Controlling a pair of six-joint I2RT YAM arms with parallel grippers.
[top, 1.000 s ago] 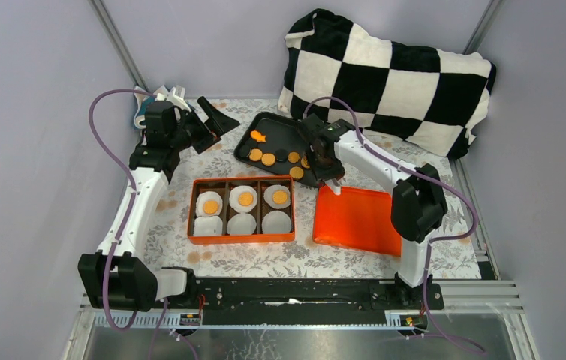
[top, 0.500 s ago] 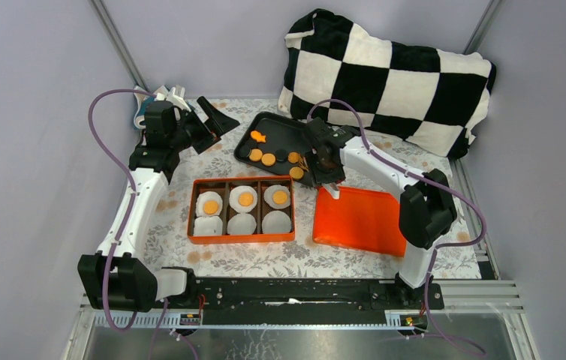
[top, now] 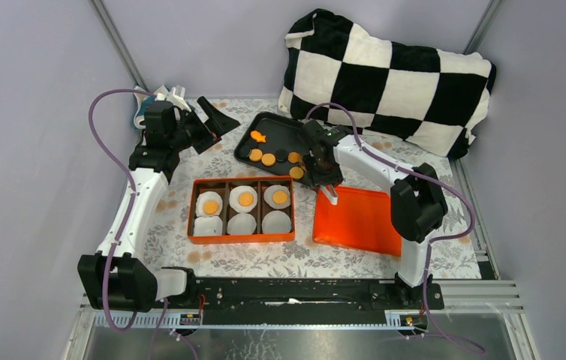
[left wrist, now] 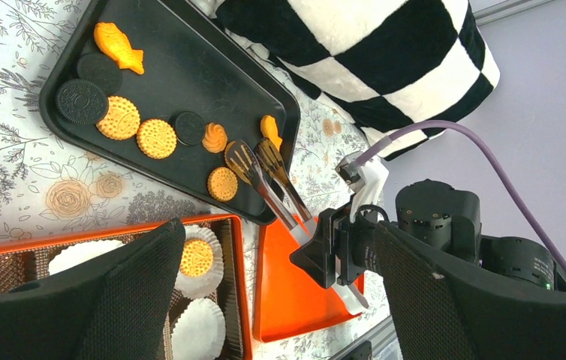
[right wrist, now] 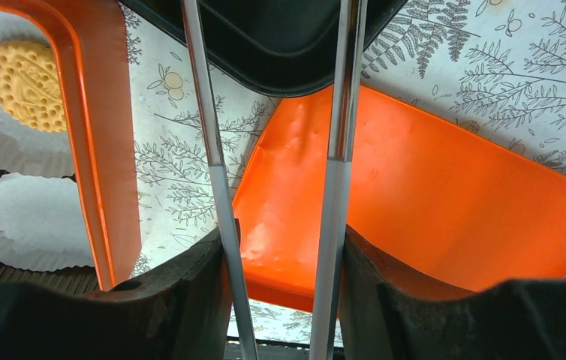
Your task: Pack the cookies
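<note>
The right arm reached over the far black tray, its gripper clamping tongs whose tips stood apart among the cookies. The left arm hung far left, its gripper with fingers spread wide and empty.

The flowery bench carries a black tray, an orange divided box, an orange lid and a checked pillow.

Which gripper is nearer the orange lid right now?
Right. The right gripper, shut on tongs, sits at the orange lid's far-left corner. The left gripper hangs open beyond the black tray, well away.
</note>
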